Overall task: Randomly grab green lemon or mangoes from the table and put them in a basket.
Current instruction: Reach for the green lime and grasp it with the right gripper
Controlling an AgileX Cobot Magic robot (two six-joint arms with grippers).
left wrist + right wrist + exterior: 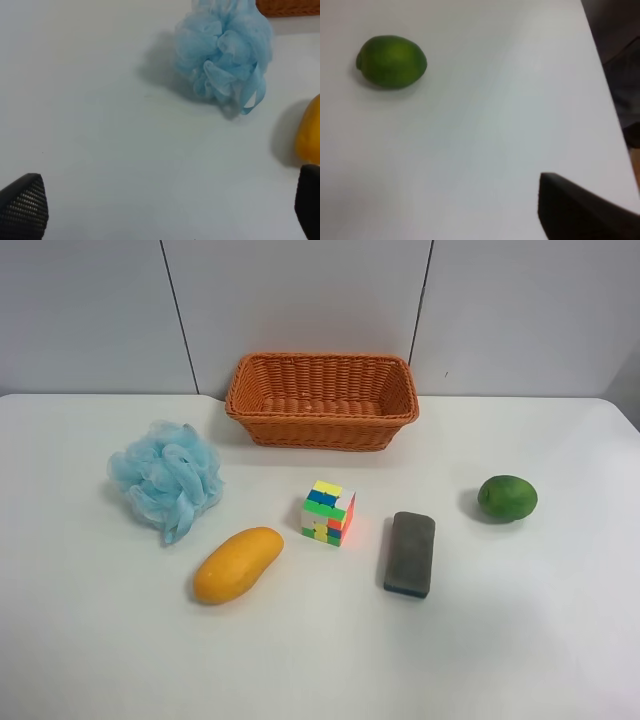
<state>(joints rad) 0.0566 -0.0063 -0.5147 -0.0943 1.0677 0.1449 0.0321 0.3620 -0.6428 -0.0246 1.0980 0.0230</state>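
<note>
We see the green lemon at 3 o'clock on the table, the mango at 8, the basket at 12. The left gripper stands apart; so does the right gripper.

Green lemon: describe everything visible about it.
The green lemon is a small oval fruit with smooth dark green skin, paler and slightly yellowish on its upper side. It lies on its side on the white table, whole and unheld. Only the tabletop touches it. It sits apart from the grey block and well away from the basket.
</note>
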